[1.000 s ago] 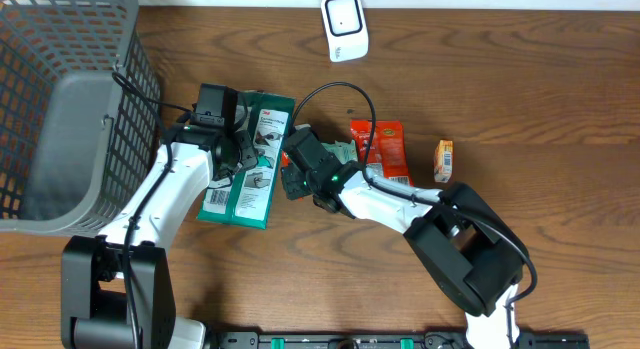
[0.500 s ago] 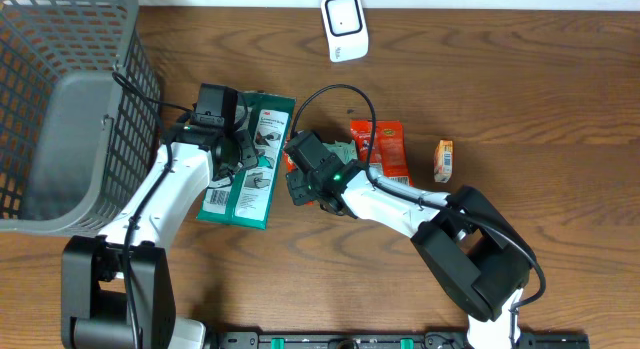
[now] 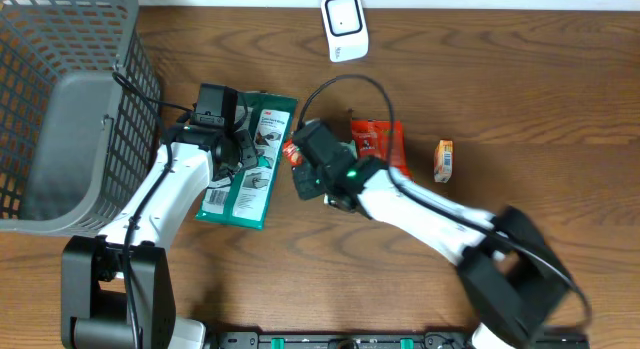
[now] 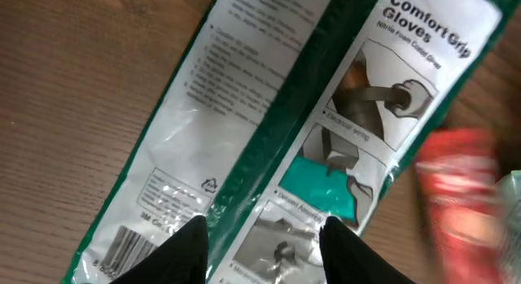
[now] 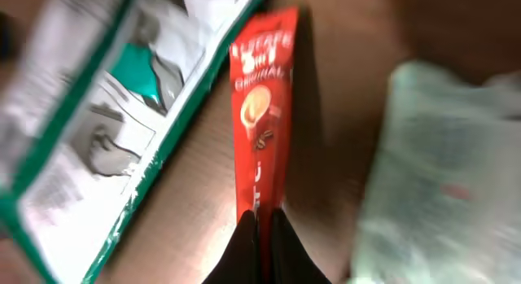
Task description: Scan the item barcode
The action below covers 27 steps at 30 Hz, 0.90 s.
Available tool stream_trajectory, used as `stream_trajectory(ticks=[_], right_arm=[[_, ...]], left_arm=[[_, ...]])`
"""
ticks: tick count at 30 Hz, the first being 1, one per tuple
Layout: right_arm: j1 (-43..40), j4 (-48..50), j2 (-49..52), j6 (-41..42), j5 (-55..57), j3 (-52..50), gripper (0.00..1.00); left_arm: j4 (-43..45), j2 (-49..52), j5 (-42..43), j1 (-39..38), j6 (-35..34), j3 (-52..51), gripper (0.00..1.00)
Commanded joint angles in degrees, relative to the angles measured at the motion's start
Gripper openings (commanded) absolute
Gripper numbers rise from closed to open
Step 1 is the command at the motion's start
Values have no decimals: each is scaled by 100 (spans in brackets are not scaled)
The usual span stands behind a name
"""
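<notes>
Right arm (image 3: 420, 204) newly stretched, right fingers (image 5: 244, 247) clenched on red sachet (image 5: 262, 113); left fingers (image 4: 183, 247) parted

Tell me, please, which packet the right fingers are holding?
The slim red coffee sachet, pinched at one end; the green Comfort Grip Gloves pack and the small orange packet lie on the table.

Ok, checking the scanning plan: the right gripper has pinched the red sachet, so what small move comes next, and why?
Probably set the red sachet down by the right edge of the glove pack. The right gripper is shut on its end, and it is beside the pack.
</notes>
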Motion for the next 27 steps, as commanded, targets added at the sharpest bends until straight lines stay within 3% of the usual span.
stream_trajectory(ticks=[1, 16, 27], right_arm=[[52, -293, -476, -258, 533, 28, 1], [1241, -457, 249, -409, 3646, 28, 1], [1810, 409, 1073, -1987, 5320, 28, 1]], left_arm=[[2, 55, 203, 0, 57, -39, 46], [-247, 52, 295, 645, -184, -39, 47], [-308, 52, 544, 879, -177, -39, 52]])
